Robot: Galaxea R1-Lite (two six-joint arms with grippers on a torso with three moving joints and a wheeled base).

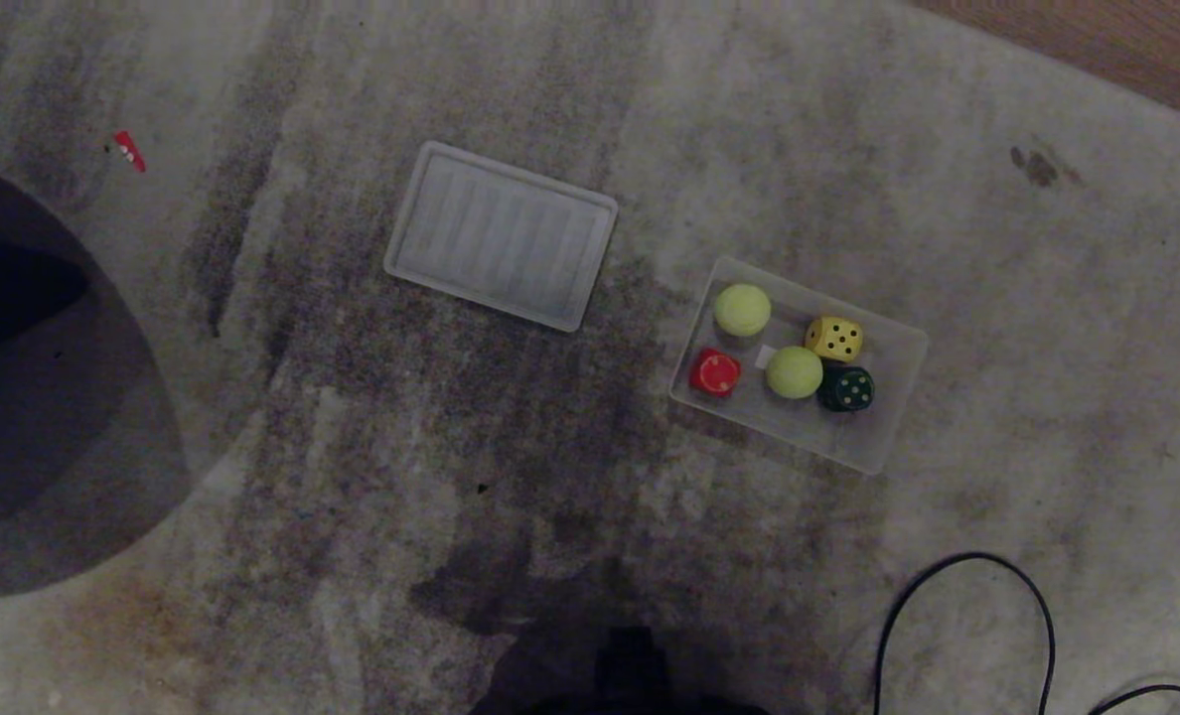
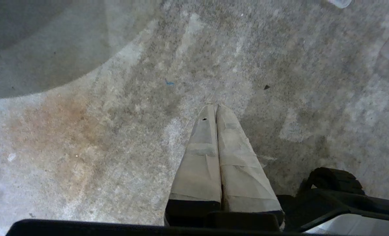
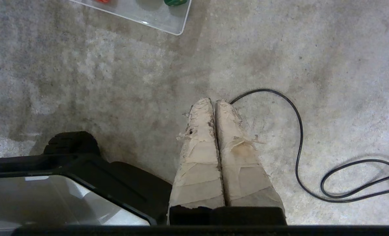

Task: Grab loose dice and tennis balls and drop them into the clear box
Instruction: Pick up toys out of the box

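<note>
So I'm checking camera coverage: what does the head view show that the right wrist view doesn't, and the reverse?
Only the head view shows the ribbed lid, both tennis balls, the yellow die and the whole clear box.

Only the right wrist view shows the right gripper, shut and empty over the carpet, and the robot's dark base.

Both share the carpet, the black cable, the green die, the red piece and the box's near corner.

A shallow transparent plastic box [image 1: 892,397] sits on the grey carpet [image 1: 352,417], holding two fuzzy yellow-green tennis balls [image 1: 743,310], three dice and a small white piece. A flat ribbed whitish lid [image 1: 502,234] lies left of it, apart. A black cable [image 1: 967,616] loops nearer the robot.
</note>
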